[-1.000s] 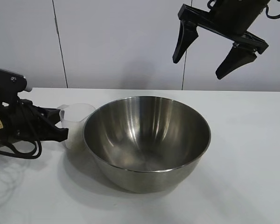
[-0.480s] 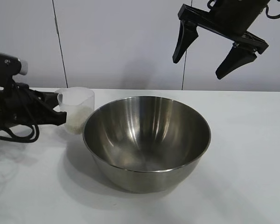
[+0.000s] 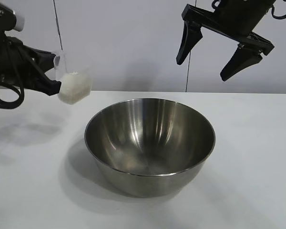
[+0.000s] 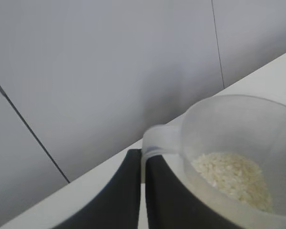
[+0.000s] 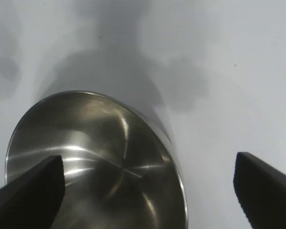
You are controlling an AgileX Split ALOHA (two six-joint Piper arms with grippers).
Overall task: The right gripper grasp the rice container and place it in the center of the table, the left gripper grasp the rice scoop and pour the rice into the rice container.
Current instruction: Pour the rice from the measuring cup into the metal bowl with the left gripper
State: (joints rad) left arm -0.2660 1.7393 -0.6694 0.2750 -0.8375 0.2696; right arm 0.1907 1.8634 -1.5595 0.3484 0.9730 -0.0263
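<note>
Rice container [image 3: 150, 145] sits upright mid-table [image 3: 257, 143] in the exterior view, nothing in it. Up at the left, the left gripper [image 3: 55, 78] is clamped on the rice scoop [image 3: 74, 86], which hangs tilted in the air, clear of the bowl. The right gripper [image 3: 212, 55] hangs high, its 2 fingers wide apart.

Left wrist view: rice [image 4: 231, 179] lies in the scoop's bottom.

Right wrist view: the bowl lies below the spread fingers.
</note>
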